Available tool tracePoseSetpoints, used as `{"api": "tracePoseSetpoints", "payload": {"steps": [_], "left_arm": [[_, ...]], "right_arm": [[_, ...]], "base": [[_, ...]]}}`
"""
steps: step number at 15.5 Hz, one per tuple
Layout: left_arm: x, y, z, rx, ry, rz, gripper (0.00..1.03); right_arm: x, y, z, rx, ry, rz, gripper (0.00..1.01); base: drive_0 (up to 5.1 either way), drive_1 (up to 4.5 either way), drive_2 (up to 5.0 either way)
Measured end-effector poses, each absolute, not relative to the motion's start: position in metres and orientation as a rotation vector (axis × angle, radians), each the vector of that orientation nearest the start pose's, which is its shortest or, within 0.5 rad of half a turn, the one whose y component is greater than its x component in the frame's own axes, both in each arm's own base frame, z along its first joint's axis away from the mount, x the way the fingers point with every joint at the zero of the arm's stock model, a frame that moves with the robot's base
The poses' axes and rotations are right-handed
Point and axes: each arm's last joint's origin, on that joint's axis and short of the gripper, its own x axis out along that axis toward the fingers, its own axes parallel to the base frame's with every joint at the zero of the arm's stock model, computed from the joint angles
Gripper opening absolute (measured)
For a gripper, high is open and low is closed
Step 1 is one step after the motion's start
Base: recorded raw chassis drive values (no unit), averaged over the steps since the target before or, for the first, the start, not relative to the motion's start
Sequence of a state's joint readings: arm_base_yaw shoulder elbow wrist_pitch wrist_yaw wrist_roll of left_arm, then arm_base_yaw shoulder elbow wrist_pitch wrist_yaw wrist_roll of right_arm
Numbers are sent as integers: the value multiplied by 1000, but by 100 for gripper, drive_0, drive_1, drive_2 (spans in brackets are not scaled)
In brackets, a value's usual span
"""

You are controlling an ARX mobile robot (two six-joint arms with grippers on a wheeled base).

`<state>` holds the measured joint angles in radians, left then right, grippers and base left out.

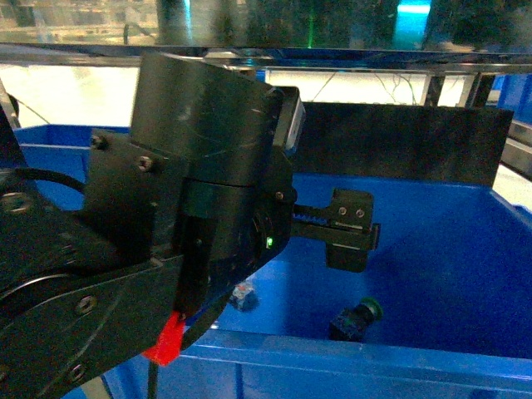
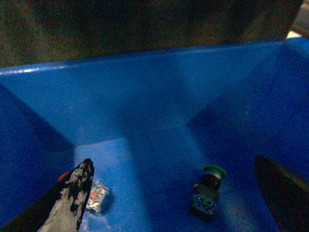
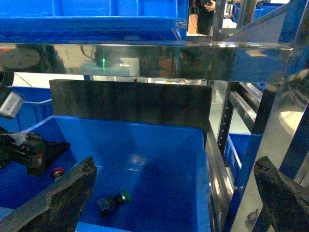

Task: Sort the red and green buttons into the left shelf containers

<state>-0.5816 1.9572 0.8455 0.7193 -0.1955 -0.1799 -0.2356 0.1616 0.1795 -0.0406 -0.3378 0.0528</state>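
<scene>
Head: left pincer (image 1: 353, 231) reaches from the left arm into the blue bin (image 1: 465, 249); its fingers hang above the floor with nothing between them. The green button (image 1: 356, 319) lies on the bin floor just below and slightly toward the near wall. A small pale object (image 1: 243, 296) sits to its left, partly hidden by the arm.
Left wrist: one fingertip (image 2: 77, 188) shows low left, the other at the right edge, standing well apart, so released. The green button (image 2: 208, 192) lies on its side between them, nearer the right finger, cap pointing away toward the back wall, long axis roughly front to back. The red button (image 2: 96, 198) rests beside the left fingertip, blurred.
Right wrist: right pincer (image 3: 176, 195) spread wide, empty, outside and above the bin. The green button (image 3: 112, 200) lies near the front wall.
Nearer arm: the left, by my judgement; a short descent would bracket the green button across its body.
</scene>
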Motion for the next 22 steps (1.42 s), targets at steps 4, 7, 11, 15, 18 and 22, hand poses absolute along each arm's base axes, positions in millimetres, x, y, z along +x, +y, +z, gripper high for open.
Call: {"api": "tracePoseSetpoints", "payload": {"steps": [4,7,11,15,18,22], "left_arm": [[266,-180,148,-77,309,-376,98],[234,-173,171,-68,257,-424,98],[202,-139,181,-42,272,-366,98],[162,-118,224,-133,87,-347,98],[166,-116,204,-88,133,-233,98],[174,-104,220,-152,6,-94,98]], "right_arm": [[98,-14,208,59,24,102,98],[98,-14,208,59,24,102,98],[98,-14,208,59,24,102,98],[98,-14,208,59,24,102,98],[98,-14,208,59,24,101,98],[98,-14,208,59,24,101,98]], "base": [[0,0,0],[0,0,0],[0,0,0],[0,0,0],[0,0,0],[0,0,0]]}}
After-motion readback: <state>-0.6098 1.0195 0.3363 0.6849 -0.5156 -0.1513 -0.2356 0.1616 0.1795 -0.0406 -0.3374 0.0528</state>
